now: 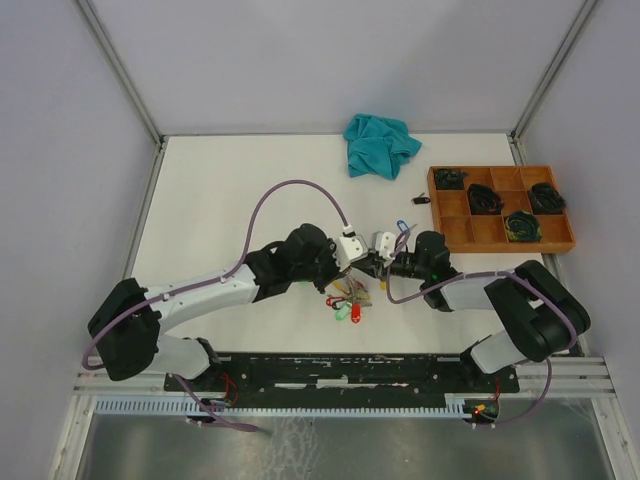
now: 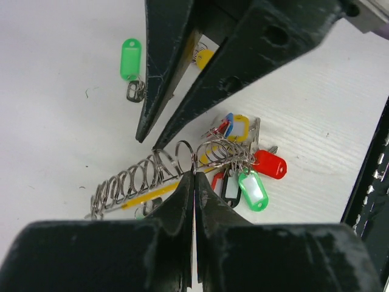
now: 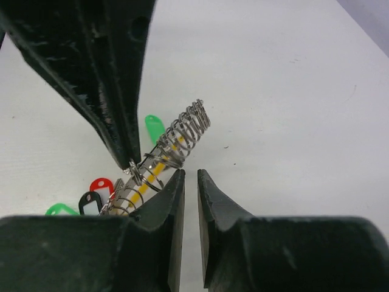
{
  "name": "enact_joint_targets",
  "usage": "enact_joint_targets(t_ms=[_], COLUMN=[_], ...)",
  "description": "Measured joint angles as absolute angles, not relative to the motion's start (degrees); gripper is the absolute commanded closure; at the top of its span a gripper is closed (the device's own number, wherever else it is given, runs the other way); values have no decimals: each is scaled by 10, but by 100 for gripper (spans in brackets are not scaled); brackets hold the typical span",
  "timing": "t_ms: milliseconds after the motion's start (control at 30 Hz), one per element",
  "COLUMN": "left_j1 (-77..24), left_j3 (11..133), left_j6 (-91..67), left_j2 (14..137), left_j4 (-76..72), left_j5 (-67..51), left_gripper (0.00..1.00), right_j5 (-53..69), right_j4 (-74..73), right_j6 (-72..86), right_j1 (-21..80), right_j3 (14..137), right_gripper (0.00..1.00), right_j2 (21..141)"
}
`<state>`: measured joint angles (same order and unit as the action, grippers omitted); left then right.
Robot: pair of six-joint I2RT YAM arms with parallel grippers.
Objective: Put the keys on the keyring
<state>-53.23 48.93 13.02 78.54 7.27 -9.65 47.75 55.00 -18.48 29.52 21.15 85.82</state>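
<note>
Keys (image 2: 252, 179) mid-threading: our left end effector (image 2: 194, 176) pinches the keyring (image 2: 182, 152); right end effector (image 3: 191, 176), slightly parted and empty, beside it, must feed another.

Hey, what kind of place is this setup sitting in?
Probably a robot lab test cell: a white table boxed in by plain grey panels on metal framing, two arms bolted to a rail at its near edge, and a wooden compartment tray of spare parts.

The keys (image 2: 243, 173), tagged red, green, blue and yellow, are bunching on the white tabletop, threading onto the keyring (image 2: 130, 182) (a wire coil here), while one green-tagged key (image 2: 131, 67) is lying apart.
</note>
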Motion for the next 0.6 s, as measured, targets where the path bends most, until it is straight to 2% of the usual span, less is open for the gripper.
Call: enact_joint_targets(t_ms=[233,467,600], left_j1=[-532,-528,-526], left_j3=[486,489,492], left_j6=[134,133,132], left_j2=[774,777,783], left_j4=[68,81,85], left_j5=[-84,-44,-39], left_gripper=[97,97,97], right_j5=[403,364,388], right_j4=[561,539,502], right_j6=[-96,-93,-115], right_j1=[295,295,295], right_j3=[211,157,151], right_gripper=[76,71,71], right_j2=[853,761,715])
